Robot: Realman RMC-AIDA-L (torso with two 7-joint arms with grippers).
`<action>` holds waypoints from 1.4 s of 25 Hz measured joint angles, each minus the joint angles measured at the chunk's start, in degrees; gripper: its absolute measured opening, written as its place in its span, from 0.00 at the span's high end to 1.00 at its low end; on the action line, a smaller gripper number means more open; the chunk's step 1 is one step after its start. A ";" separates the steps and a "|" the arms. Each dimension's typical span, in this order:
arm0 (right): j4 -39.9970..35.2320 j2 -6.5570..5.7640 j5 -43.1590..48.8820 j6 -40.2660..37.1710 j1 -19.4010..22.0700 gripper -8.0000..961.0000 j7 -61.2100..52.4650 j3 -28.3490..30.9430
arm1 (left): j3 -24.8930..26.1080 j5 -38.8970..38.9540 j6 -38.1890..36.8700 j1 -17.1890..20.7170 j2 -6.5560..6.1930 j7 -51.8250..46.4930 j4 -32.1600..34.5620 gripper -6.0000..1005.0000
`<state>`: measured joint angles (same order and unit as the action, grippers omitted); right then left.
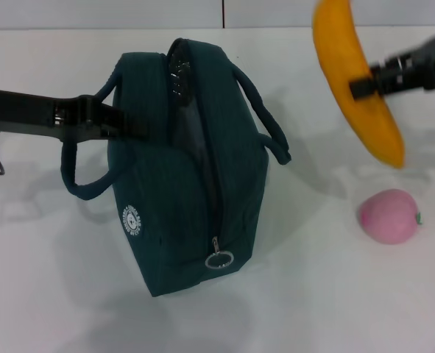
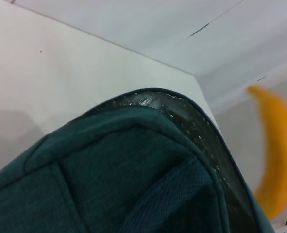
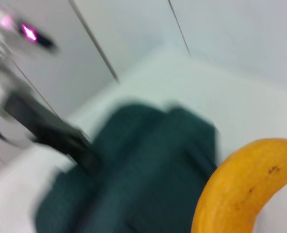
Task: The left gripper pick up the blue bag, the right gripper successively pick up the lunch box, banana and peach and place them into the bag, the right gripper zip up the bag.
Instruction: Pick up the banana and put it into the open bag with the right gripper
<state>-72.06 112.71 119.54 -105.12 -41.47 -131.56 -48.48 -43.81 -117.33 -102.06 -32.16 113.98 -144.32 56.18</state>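
Head view: the left gripper (image 1: 118,123), jaws clamped on the blue bag (image 1: 188,169), holds its left side. The right gripper (image 1: 361,86), jaws clamped on the banana (image 1: 353,81), carries it far right, above open bench (image 1: 55,279); the peach (image 1: 388,215) lies beneath. Left wrist view: the bag's lined rim sits near the banana. Right wrist view: the banana hangs beside the bag.

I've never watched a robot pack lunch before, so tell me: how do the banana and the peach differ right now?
The banana is long, curved and deep yellow; the peach is small, round and pink. The banana is held up off the table by the right gripper, while the peach lies on the table, untouched. Both are to the right of the blue bag, and neither is inside it yet.
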 joint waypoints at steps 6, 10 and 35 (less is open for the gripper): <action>-1.01 2.36 -11.46 0.36 1.57 0.58 7.10 -0.28 | 0.00 1.29 -0.07 -0.23 0.01 -0.30 -0.02 0.96; 3.47 2.97 -19.04 5.20 1.88 0.58 14.37 -4.85 | -0.27 2.18 -0.17 -0.59 0.07 -0.60 -0.02 0.96; 37.90 3.40 -42.95 17.52 -4.30 0.58 52.92 -14.44 | 0.04 3.08 -1.12 -0.89 0.64 -1.41 -0.02 0.96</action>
<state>-34.17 116.11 76.59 -87.59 -45.76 -78.64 -62.92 -43.77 -114.25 -103.18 -33.06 114.62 -145.73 56.16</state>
